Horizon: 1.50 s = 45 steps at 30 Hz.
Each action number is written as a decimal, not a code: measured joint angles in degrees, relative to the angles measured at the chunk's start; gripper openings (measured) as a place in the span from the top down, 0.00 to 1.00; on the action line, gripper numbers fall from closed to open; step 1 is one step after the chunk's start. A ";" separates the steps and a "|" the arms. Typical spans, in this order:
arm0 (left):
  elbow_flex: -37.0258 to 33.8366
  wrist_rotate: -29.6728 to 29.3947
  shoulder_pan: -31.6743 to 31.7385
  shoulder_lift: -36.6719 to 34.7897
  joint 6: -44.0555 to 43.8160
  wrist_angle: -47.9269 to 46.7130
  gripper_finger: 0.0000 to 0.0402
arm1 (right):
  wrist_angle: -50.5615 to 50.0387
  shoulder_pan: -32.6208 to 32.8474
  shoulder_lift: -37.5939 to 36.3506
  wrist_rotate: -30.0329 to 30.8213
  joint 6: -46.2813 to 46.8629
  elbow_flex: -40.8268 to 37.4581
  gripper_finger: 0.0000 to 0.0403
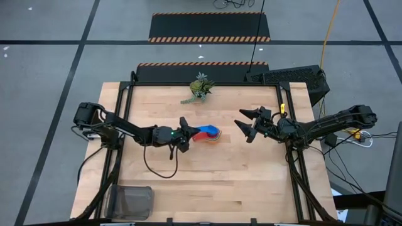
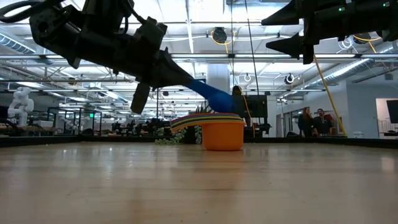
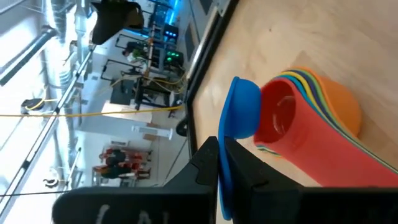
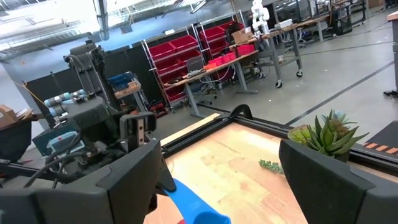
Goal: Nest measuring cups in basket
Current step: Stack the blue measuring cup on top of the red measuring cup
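Note:
A blue measuring cup (image 3: 241,112) hangs just over a nested stack of measuring cups (image 1: 215,134) at the table's middle. The stack rests on its orange outer cup (image 2: 222,135), and a red cup (image 3: 283,124) lies innermost. My left gripper (image 1: 186,133) is shut on the blue cup, to the left of the stack. My right gripper (image 1: 246,125) hovers open to the right of the stack, higher up and holding nothing. The mesh basket (image 1: 120,202) stands at the table's near left corner, far from both grippers. My left gripper pinches the blue cup's flat handle (image 3: 224,171) between its two fingers. The fingers come from the table's left, nearly level and slanting slightly down, and lie along the handle. The bowl (image 2: 217,99) sticks out past the fingertips above the stack; whether it touches the stack I cannot tell.
A small green leafy plant (image 1: 200,88) stands near the table's far edge, behind the stack. A black cable (image 1: 157,169) loops on the wood below the left arm. Bare wood stretches between the stack and the basket.

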 joint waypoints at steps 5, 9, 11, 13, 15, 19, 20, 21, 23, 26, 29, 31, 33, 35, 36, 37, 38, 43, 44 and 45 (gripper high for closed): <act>0.00 0.04 0.20 0.01 -0.50 -0.12 0.96 | 0.00 0.00 0.00 0.00 0.00 0.00 0.21; 0.00 1.58 0.20 0.01 -0.94 -0.32 0.96 | 0.00 -0.02 0.00 0.00 0.00 0.00 0.21; 0.00 1.74 0.15 0.01 -0.94 -0.38 0.96 | 0.00 -0.01 0.00 0.00 0.05 0.00 0.21; 0.00 1.76 0.17 0.01 -0.96 -0.52 0.96 | 0.00 -0.02 0.00 0.00 0.33 0.00 0.21; 0.00 1.76 0.17 0.01 -1.15 -1.02 0.96 | 0.00 0.00 0.00 0.00 0.60 0.00 0.21; 0.00 1.96 0.51 0.01 -1.91 -3.45 0.96 | 0.00 0.00 0.00 0.00 0.59 0.00 0.21; -0.01 1.97 0.65 0.01 -2.30 -3.47 0.96 | 0.00 -0.01 0.00 0.00 0.57 0.00 0.21; -0.01 1.95 0.81 0.01 -2.67 -3.34 0.96 | 0.00 0.00 0.00 0.00 0.55 0.00 0.21; 0.00 1.97 0.85 0.01 -2.88 -3.27 0.96 | 0.00 -0.02 0.00 -0.08 0.49 0.00 0.21; 0.00 1.97 0.85 0.01 -2.93 -3.27 0.96 | 0.00 0.00 0.00 -0.20 0.47 0.00 0.21; -0.01 1.97 0.85 0.01 -2.93 -3.20 0.96 | 0.00 -0.01 0.00 -0.20 0.46 0.00 0.21; -0.01 1.95 0.72 0.01 -3.07 -2.11 0.96 | 0.00 0.00 0.00 -0.20 0.46 0.00 0.21; -0.02 1.95 0.43 0.01 -2.87 -0.08 0.96 | 0.00 0.00 0.00 -0.20 0.44 0.00 0.21; -0.02 1.95 -0.13 0.01 -1.84 1.50 0.97 | 0.00 0.00 0.00 -0.21 0.34 0.00 0.21; -0.01 1.95 -0.35 0.01 -1.25 1.85 0.97 | 0.00 0.00 0.00 -0.21 0.21 0.00 0.21; -0.02 1.99 -0.49 0.01 -0.87 1.97 0.98 | 0.00 0.00 0.00 -0.22 0.21 0.00 0.21; -0.02 2.00 -0.53 0.01 -0.69 1.96 0.98 | 0.00 0.00 0.00 -0.22 0.18 0.00 0.21; -0.01 0.19 0.23 1.20 -0.90 1.10 0.97 | 0.02 0.00 0.00 -0.22 0.00 0.00 0.21; -0.02 -0.26 0.22 1.58 -0.86 0.96 0.97 | 0.02 0.00 0.02 -0.22 0.00 0.00 0.21; 0.25 -0.34 0.24 2.21 -0.62 1.12 0.97 | 0.02 0.00 0.00 -0.22 0.00 0.00 0.21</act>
